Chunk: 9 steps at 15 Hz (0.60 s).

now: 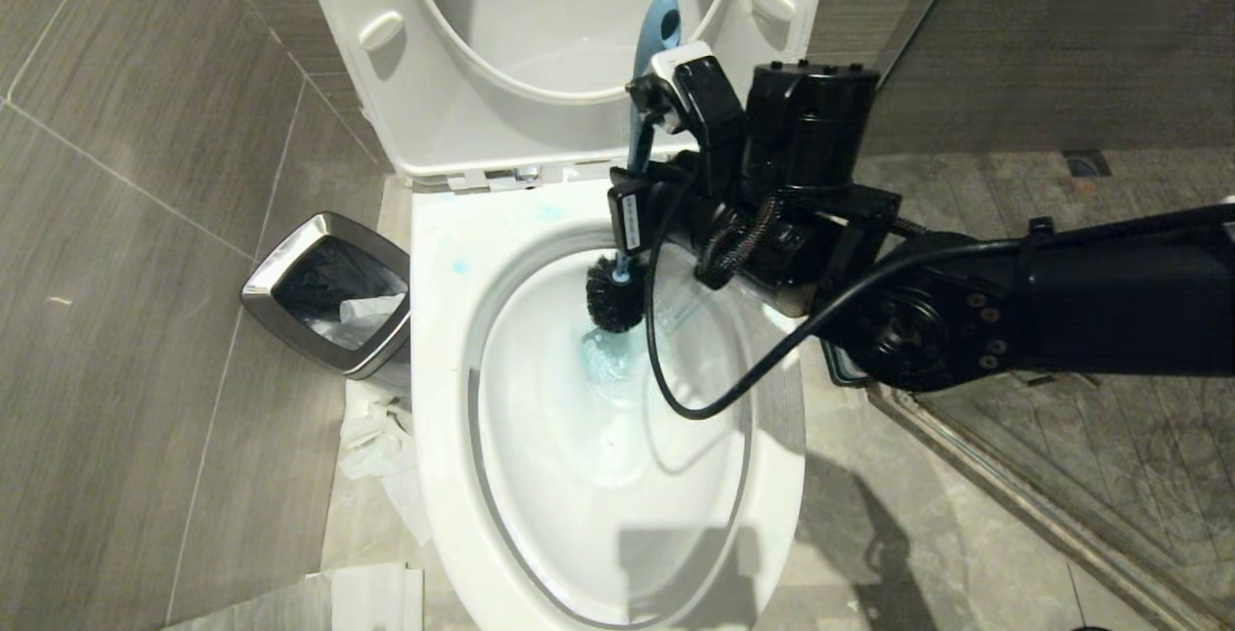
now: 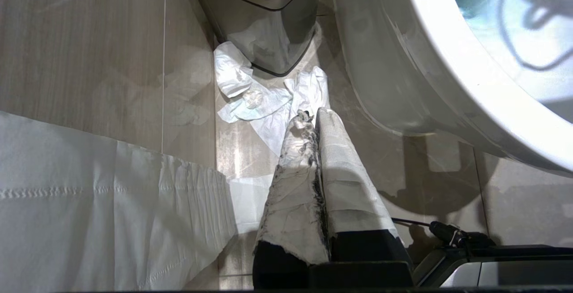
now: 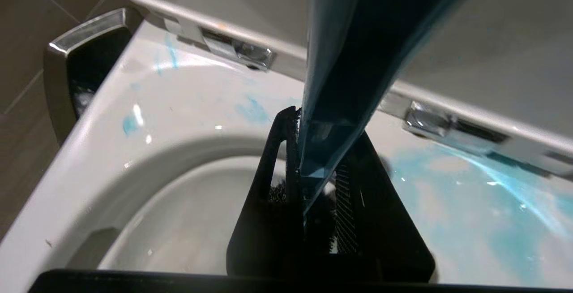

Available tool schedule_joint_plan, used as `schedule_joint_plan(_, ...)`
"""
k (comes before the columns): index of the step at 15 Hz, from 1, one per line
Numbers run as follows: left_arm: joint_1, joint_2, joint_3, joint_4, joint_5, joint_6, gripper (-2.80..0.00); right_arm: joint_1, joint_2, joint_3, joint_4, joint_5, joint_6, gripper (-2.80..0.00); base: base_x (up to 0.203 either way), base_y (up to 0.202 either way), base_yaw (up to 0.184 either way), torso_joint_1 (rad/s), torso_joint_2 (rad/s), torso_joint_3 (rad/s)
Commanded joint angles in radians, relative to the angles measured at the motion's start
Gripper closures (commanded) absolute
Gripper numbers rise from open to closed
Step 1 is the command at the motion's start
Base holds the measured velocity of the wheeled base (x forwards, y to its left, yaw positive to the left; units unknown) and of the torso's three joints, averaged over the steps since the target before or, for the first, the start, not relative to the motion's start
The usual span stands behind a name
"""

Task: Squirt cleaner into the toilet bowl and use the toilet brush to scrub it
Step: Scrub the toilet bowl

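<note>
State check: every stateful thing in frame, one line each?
Toilet seat: raised, resting upright.
Toilet bowl: open, blue cleaner streaked on rim and inside.
Toilet brush: head down inside the bowl, handle gripped.
Right gripper: shut on the brush handle.
Left gripper: shut, empty, low beside the toilet.
Trash bin: open, lined, paper inside.

One toilet bowl (image 1: 439, 342) showing, one toilet brush (image 1: 617, 291) sitting in it, one bin (image 1: 323, 288) standing beside, two grippers (image 3: 313, 181) (image 2: 313, 118) appearing.

No legible text, label or number anywhere.
</note>
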State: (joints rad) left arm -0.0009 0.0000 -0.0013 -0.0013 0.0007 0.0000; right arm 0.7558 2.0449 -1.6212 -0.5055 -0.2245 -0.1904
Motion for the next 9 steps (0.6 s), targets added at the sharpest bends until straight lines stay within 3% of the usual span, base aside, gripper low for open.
schedule_joint_plan(1, -0.001, 0.000, 0.000, 0.000, 0.001, 0.000, 0.00, 0.028, 0.106, -0.118, 0.009, -0.001, -0.003, 0.00, 0.000, 0.000, 0.000, 0.000, 0.00, 0.000)
schedule_joint_plan(5, -0.001, 0.000, 0.000, 0.000, 0.001, 0.000, 0.00, 0.101, 0.182, -0.246, 0.069, -0.001, 0.000, 0.00, 0.000, 0.000, 0.000, 0.000, 0.00, 0.000)
schedule_joint_plan(9, 0.000, 0.000, 0.001, 0.000, 0.000, 0.000, 0.00, 0.190, 0.158, -0.140, 0.068, -0.020, 0.004, 0.00, 0.000, 0.000, 0.000, 0.000, 0.00, 0.000)
